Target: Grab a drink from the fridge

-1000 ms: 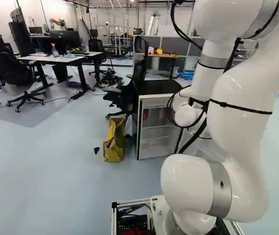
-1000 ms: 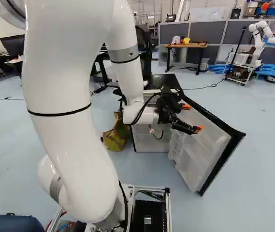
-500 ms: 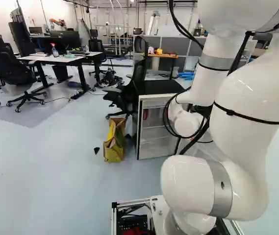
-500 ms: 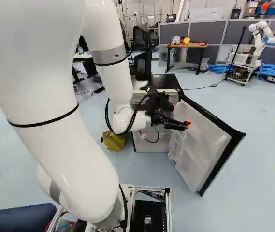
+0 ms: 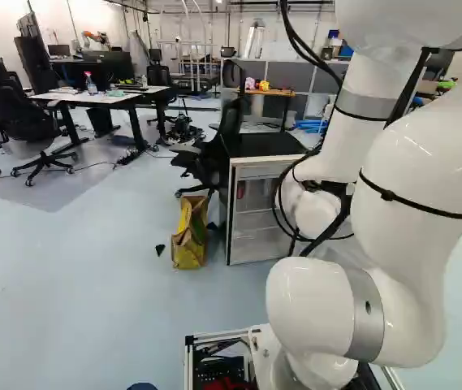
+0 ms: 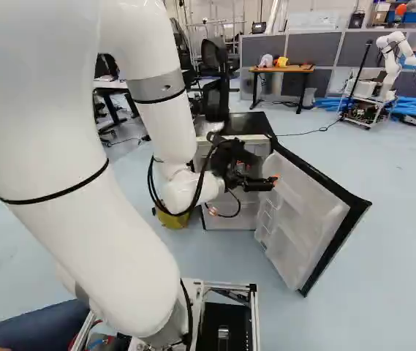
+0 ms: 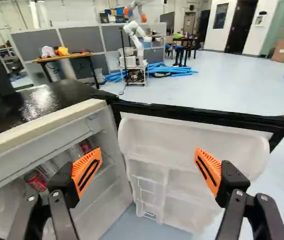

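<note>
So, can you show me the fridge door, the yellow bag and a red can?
Fridge door [image 6: 308, 212], right base view: white inner side.
Yellow bag [image 5: 187, 245], left base view: its side.
Red can [image 7: 35, 181], wrist view: its side.

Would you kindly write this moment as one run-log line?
fridge: door open | gripper: open, holding nothing | red can: in fridge, ungripped | next: probably approach can
</note>
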